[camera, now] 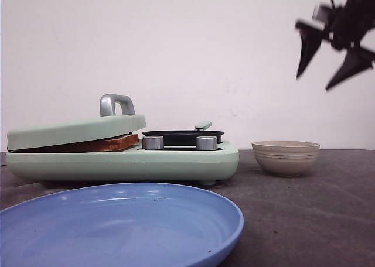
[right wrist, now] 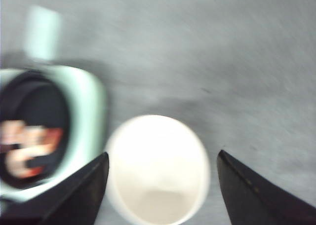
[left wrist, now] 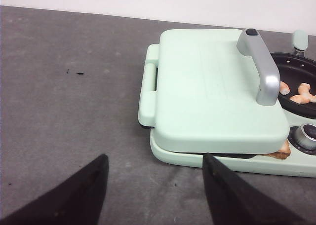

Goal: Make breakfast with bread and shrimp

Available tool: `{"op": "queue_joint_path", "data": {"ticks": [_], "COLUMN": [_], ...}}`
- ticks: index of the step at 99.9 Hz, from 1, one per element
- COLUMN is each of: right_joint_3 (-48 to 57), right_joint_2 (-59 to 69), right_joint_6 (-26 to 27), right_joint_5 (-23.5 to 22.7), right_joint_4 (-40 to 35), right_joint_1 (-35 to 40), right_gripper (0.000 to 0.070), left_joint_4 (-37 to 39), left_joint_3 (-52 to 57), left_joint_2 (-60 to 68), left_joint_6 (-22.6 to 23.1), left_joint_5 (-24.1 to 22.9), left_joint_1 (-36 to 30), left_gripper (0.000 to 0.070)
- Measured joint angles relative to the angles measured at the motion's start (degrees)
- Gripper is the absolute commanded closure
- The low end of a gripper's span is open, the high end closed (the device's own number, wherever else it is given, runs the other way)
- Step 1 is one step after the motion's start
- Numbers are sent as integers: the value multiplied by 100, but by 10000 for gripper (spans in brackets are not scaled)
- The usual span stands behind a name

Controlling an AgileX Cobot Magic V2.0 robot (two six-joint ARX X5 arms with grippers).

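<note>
I have my left gripper (left wrist: pixel 155 195) wide open and empty, facing the closed press lid (left wrist: pixel 212 92) over the bread (camera: pixel 102 144), the right gripper (camera: pixel 331 56) open and empty, high above the bowl (camera: pixel 285 157), shrimp (left wrist: pixel 301 93) in the pan (camera: pixel 183 137).

cooker lid (left wrist: pixel 212 92): smooth matt mint plastic | handle (left wrist: pixel 260 62): brushed metal | plate (camera: pixel 117 232): glossy blue | tabletop (left wrist: pixel 69 87): rough matt grey | knobs (camera: pixel 153 142): shiny metal

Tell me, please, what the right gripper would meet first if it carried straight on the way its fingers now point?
Most likely the beige bowl: the right gripper hangs open high above the table, and its wrist view shows the bowl between the fingers. That view is blurred, so depth is uncertain; the pan lies off to one side.
</note>
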Motion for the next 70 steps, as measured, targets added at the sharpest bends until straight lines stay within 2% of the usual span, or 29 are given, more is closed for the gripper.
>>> {"op": "queue_joint_path", "data": {"ticks": [17, 23, 28, 39, 47, 52, 62, 70], "right_joint_3": [0, 0, 0, 0, 0, 0, 0, 0], "right_joint_2": [-697, -955, -1158, -1502, -1692, -1790, -2006, -2175], "right_joint_6": [-17, -70, -136, -286, -411, -487, -662, -807], "right_joint_5": [-186, -186, -186, -184, -179, -175, -164, -129], "right_joint_4": [-7, -2, -7, -24, -96, -151, -350, -494], "right_joint_1": [262, 372, 455, 649, 796, 874, 1021, 1143], "right_gripper": [272, 307, 369, 570, 677, 691, 691, 691], "left_joint_4": [0, 0, 0, 0, 0, 0, 0, 0], "left_joint_3": [0, 0, 0, 0, 0, 0, 0, 0], "left_joint_2": [0, 0, 0, 0, 0, 0, 0, 0], "left_joint_6": [0, 0, 0, 0, 0, -2, 0, -7], "left_joint_5": [0, 0, 0, 0, 4, 55, 133, 225], "left_joint_1": [0, 0, 0, 0, 0, 0, 0, 0], "left_gripper": [387, 387, 387, 390, 399, 459, 700, 700]}}
